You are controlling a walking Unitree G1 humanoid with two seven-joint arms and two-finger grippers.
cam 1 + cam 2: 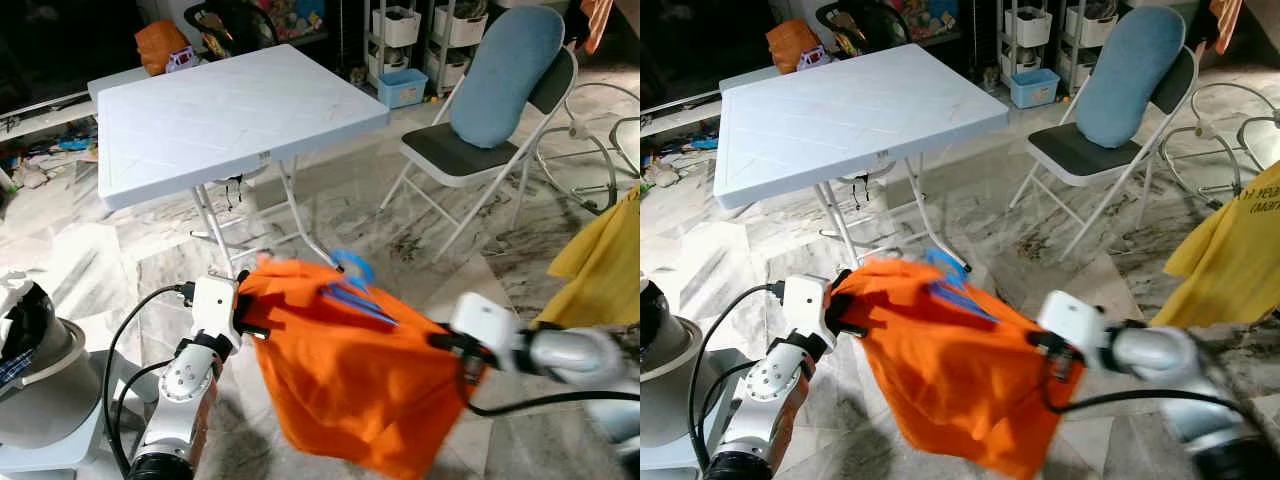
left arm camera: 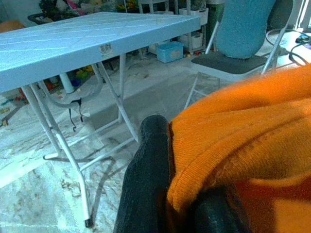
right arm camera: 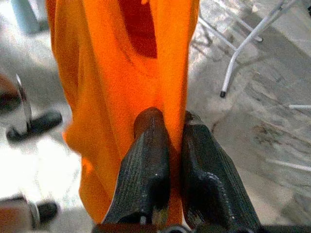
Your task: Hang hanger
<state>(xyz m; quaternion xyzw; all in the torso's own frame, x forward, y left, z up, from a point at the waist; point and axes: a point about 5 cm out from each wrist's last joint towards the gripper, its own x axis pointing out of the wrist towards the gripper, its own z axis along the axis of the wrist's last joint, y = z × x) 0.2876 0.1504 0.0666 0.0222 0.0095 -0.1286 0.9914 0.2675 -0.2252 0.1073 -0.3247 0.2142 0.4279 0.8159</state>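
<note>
Two grips on the orange shirt (image 1: 350, 370), blue hanger (image 1: 352, 283) on top: left gripper (image 2: 187, 194) and right gripper (image 3: 176, 145) both clamped on fabric. Keep it taut, just below the white folding surface (image 1: 200, 110).

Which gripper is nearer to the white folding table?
Left. The left gripper, clamped on the orange shirt, is just in front of the white folding table; the right gripper holds the shirt's opposite side, farther away.

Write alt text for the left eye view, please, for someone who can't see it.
Two robot arms hold an orange shirt on a blue hanger between them, left tool and right tool each pinching one side. Behind stand a white folding table and a folding chair.
</note>
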